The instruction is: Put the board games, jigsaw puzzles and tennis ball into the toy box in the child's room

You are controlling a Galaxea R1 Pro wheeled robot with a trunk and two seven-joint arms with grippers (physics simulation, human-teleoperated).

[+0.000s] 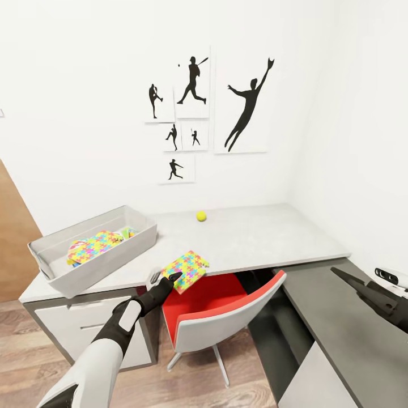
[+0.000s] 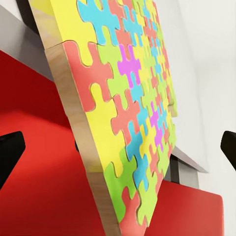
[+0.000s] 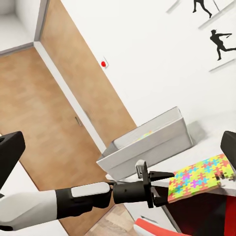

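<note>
The left hand point(image 1: 171, 279) is seen with its fingers spread apart, released, brought up to the near edge of a jigsaw puzzle point(image 1: 186, 270); in the right wrist view the two dark fingers point(image 3: 160, 174) are set above and below the puzzle edge point(image 3: 199, 178) without closing on it. From the left wrist view the puzzle point(image 2: 129, 105) is shown close ahead, between the open fingertips, with its pale wooden side edge facing the hand.

The puzzle lies at the front edge of the counter point(image 1: 255, 241), overhanging it slightly above the red seat of a chair point(image 1: 209, 303). It is judged to be a flat, stiff, light board with a smooth printed top that may be slippery; a hold across its thickness at the overhanging edge is judged best, since both faces can be reached there. A shallow bite could let it pivot or slide out, and a drop would land it on the chair.

Further out, the toy box point(image 1: 107, 258) stands on the left end of the counter, with another jigsaw-patterned board point(image 1: 93, 246) already inside it, along with something green that cannot be made out. The tennis ball point(image 1: 201, 216) rests on the counter near the wall, well apart from the puzzle.

The right hand point(image 1: 354, 281) is held over the lower dark side top; it is released.
</note>
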